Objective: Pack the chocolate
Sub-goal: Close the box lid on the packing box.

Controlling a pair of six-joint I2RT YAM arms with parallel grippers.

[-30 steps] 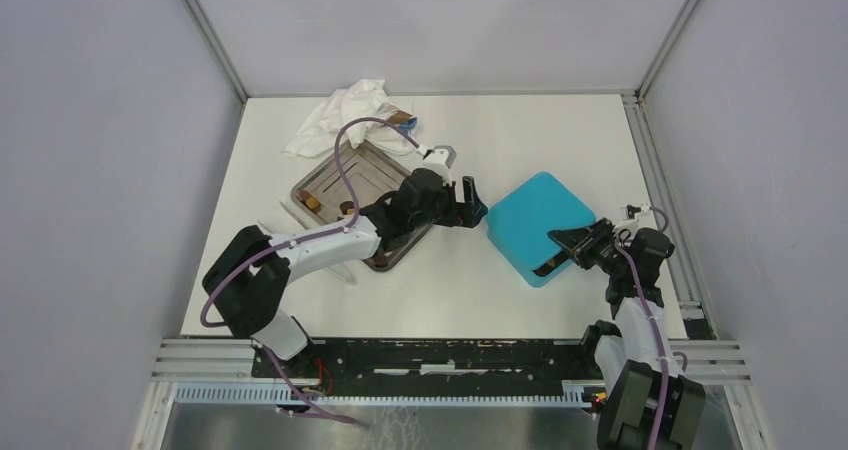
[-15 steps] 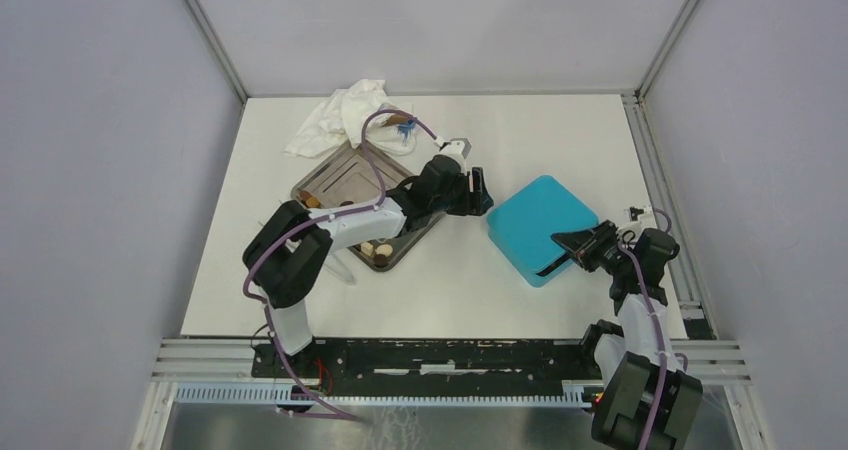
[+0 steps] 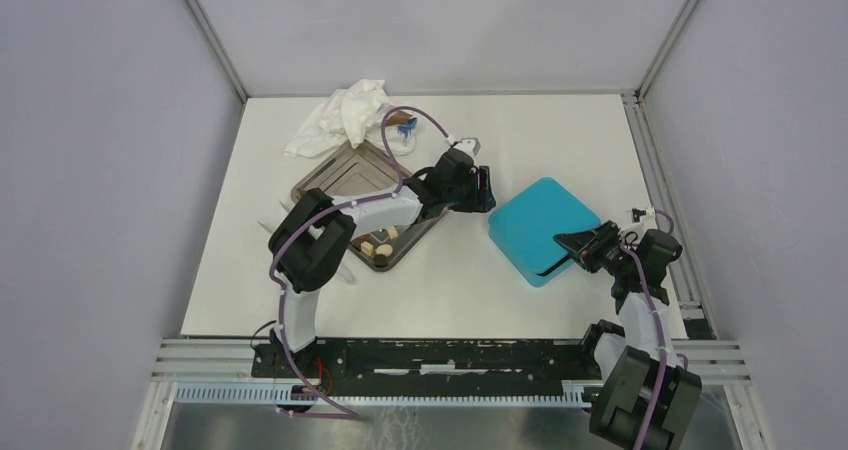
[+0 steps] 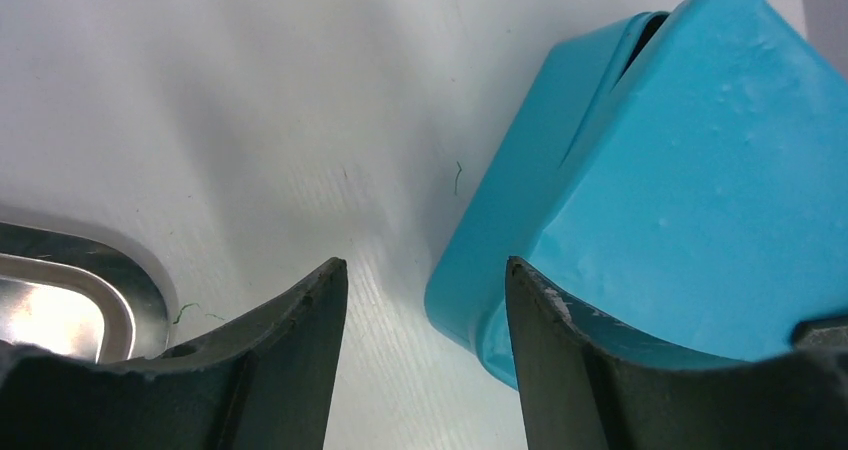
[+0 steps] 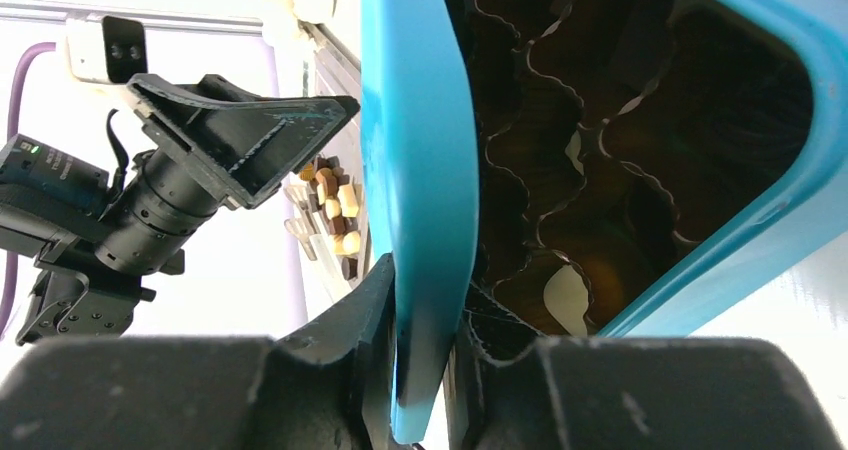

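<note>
- Left pincer (image 4: 425, 270): fingers apart, nothing between them (no piece on board). Over the last second it has come down a little. It now hangs just beside the left corner of the teal box (image 4: 680, 170), over bare worktop (image 4: 250, 90).
- Right pincer (image 5: 425, 320): clamped on the box's near-right edge, the lid by the look of it, propping it ajar. It has slid slightly rightward since a second ago. From above, the dark gap looks a bit narrower than it did.
- Box interior: the right wrist view shows a brown cup insert (image 5: 560, 140). Most cups look empty. There may be a pale piece or two low down, but I can't be sure.
- Chocolate (image 3: 380, 252): brown and cream pieces bunched at the near end of the tray, well apart from the box.
- White cloth (image 3: 340, 115): crumpled at the far-left of the worktop, behind the tray, not involved.
- Read: the left arm has come to the box empty, so this move packs nothing. My guess is it goes for the lid, either to open it wider or to take over the hold.
- Progress: early, since nearly all the stock sits in the tray.
- Risk: with the gap this narrow, a piece can't drop into a cup, so the lid needs to open further first.
</note>
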